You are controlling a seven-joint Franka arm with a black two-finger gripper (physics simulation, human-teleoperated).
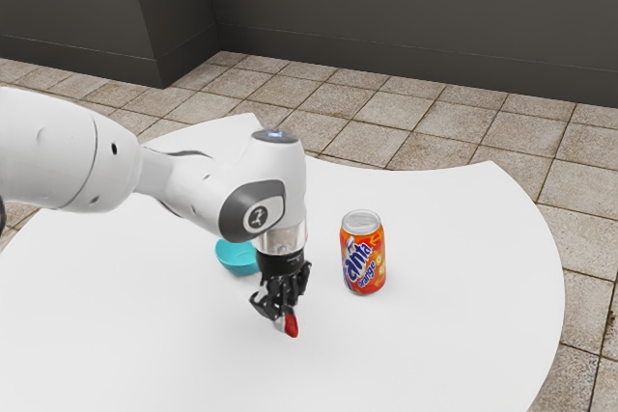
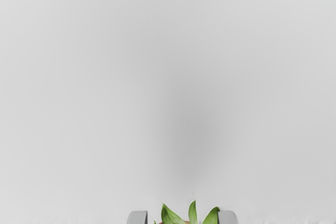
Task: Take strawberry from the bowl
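Gripping the red strawberry [image 1: 292,328], pincer [image 1: 284,321] parted only by the fruit's width

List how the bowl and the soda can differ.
The can stands taller; the bowl is low.
The can is orange with a printed label; the bowl is plain turquoise.
The can is in full view in the exterior view; the arm partly hides the bowl.
Both stand upright on the white table.

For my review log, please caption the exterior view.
Gripper holding a strawberry outside the turquoise bowl, with a Fanta can standing nearby on the white table.
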